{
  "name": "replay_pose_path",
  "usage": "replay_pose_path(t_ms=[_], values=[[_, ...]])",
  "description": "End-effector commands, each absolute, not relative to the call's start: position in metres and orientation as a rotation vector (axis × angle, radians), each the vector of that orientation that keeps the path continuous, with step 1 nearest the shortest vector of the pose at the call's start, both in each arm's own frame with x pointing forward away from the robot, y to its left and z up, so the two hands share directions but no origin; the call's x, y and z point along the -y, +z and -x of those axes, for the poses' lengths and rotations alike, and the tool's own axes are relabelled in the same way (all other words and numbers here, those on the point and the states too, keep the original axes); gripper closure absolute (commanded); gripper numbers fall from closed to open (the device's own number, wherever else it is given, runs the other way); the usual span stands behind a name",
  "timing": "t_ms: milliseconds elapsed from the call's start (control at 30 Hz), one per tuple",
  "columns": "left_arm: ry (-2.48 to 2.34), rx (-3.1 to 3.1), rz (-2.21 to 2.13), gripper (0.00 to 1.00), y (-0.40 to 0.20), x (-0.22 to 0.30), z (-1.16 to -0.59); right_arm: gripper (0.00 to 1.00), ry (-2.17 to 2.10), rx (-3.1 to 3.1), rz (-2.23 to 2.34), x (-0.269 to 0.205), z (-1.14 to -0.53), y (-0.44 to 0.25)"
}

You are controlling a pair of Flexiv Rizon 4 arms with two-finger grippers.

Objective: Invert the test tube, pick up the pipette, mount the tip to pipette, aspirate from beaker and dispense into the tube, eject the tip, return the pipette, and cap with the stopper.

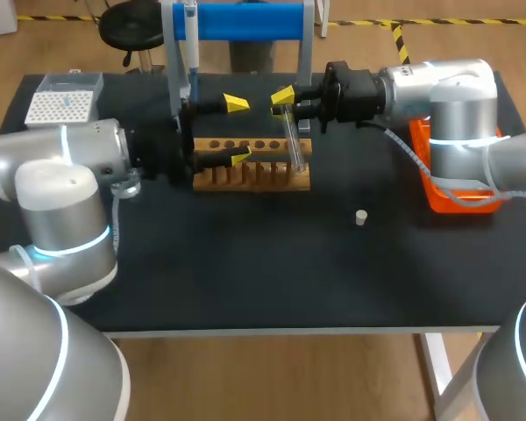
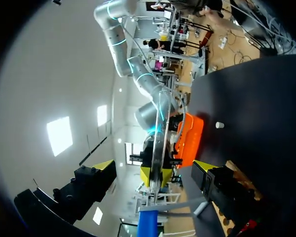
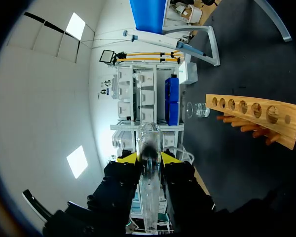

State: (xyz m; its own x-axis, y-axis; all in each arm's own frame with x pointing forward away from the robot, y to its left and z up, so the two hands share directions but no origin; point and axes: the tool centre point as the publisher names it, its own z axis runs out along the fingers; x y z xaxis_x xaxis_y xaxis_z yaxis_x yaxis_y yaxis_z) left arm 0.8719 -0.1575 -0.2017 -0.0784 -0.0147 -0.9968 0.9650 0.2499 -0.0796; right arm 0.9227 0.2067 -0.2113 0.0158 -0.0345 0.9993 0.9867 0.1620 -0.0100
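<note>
Right claw (image 3: 149,158) grips the test tube (image 1: 291,140) (long axis slanting over the rack (image 1: 245,178)); left claw (image 1: 238,131) gapes.

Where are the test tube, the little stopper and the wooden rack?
Test tube (image 1: 294,147): head view, middle of the glass.
Stopper (image 1: 360,217): head view, its pale side.
Wooden rack (image 1: 254,184): head view, its front base.

Left gripper (image 1: 238,130) jaws wide apart; right gripper (image 1: 285,103) jaws clamped.
</note>
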Motion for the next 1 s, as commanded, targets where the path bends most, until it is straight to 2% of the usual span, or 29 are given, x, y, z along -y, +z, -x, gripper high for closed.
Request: replay_pose_path(t_ms=[33,1000], values=[[-1.01,-1.37,-0.989,0.0,-0.196,0.174,-0.867,1.0,-1.094,1.249,1.069,-0.206,-0.923,-0.211],[-1.059,-1.25,-1.139,0.0,-0.205,0.213,-0.858,1.0,-1.094,1.249,1.069,-0.206,-0.923,-0.211]])
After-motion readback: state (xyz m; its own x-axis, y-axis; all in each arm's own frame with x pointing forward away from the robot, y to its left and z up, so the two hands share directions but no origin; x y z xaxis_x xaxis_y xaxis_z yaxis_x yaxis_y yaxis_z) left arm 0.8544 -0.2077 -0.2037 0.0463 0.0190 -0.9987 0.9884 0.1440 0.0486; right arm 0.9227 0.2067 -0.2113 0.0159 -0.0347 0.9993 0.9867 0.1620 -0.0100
